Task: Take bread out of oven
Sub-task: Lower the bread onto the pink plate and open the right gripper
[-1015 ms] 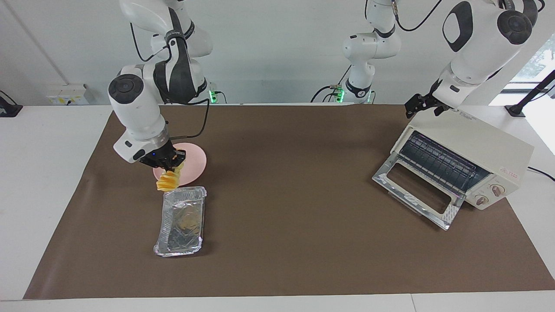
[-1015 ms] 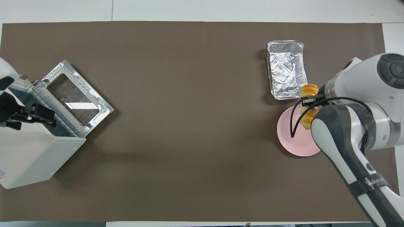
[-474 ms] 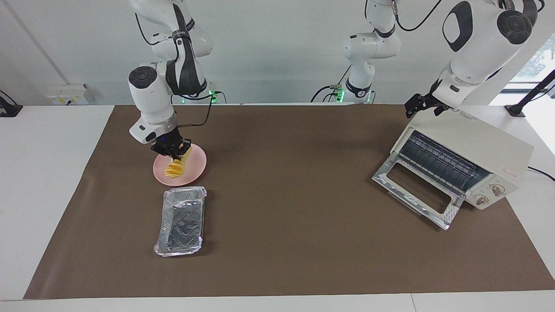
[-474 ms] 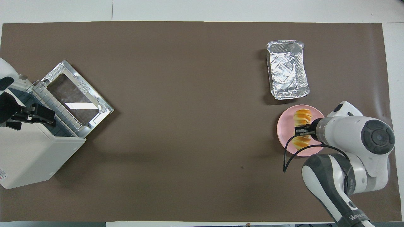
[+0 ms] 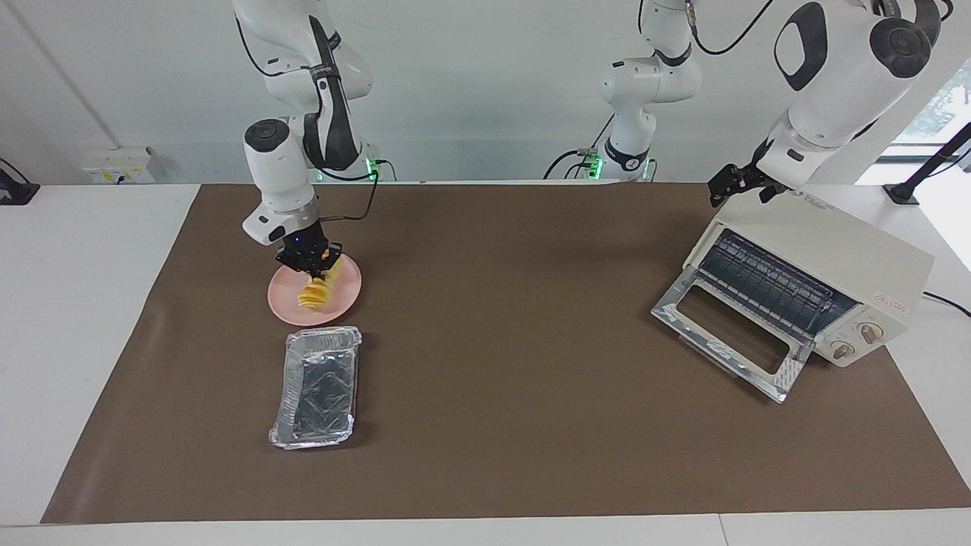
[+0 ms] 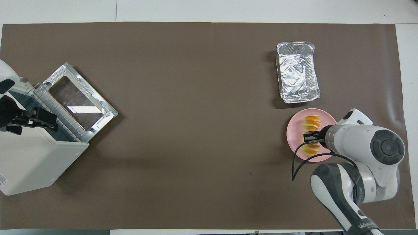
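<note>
Facing view, one bread (image 5: 315,292) on one plate (image 5: 343,297), right gripper (image 5: 311,263) clasping it, left gripper (image 5: 734,186) spread above one oven (image 5: 827,258)

right claw (image 5: 309,260): lowered, wrist bent down | left claw (image 5: 734,186): raised, waiting

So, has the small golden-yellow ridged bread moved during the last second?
Yes. The bread went from the crinkled silver foil tray's edge toward the robots, onto the round pink plate.
</note>
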{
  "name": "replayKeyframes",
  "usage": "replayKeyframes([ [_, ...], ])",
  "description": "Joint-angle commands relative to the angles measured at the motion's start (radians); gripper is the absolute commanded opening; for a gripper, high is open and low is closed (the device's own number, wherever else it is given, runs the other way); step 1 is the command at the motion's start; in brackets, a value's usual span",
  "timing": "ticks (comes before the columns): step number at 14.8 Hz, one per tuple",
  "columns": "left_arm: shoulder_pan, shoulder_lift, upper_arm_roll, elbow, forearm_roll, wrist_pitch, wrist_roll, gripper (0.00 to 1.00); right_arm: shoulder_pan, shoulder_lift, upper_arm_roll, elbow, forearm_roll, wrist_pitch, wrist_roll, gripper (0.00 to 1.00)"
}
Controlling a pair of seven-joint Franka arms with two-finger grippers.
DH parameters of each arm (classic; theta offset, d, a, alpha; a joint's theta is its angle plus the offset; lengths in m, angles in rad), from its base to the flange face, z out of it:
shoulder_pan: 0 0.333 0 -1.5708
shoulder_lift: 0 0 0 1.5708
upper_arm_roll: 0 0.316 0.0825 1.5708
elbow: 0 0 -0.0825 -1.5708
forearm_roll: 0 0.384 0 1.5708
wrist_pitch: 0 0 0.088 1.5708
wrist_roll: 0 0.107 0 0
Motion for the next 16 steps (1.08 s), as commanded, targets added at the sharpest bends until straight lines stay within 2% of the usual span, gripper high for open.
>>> replayKeyframes([
  [1,0.010,-0.020,-0.002,-0.012,-0.019,-0.002,0.003,1.00,-0.015,-0.012,0.008,-0.011,0.024,0.014,-0.016,1.00],
  [6,0.010,-0.020,-0.002,-0.012,-0.019,-0.002,0.003,1.00,-0.015,-0.009,0.006,0.035,0.024,-0.035,-0.023,1.00],
  [9,0.010,-0.020,-0.002,-0.012,-0.019,-0.002,0.003,1.00,-0.016,0.009,0.006,0.182,0.024,-0.219,-0.028,1.00],
  [16,0.010,-0.020,-0.002,-0.012,-0.019,-0.002,0.003,1.00,-0.048,0.100,0.006,0.517,0.024,-0.520,-0.140,1.00],
])
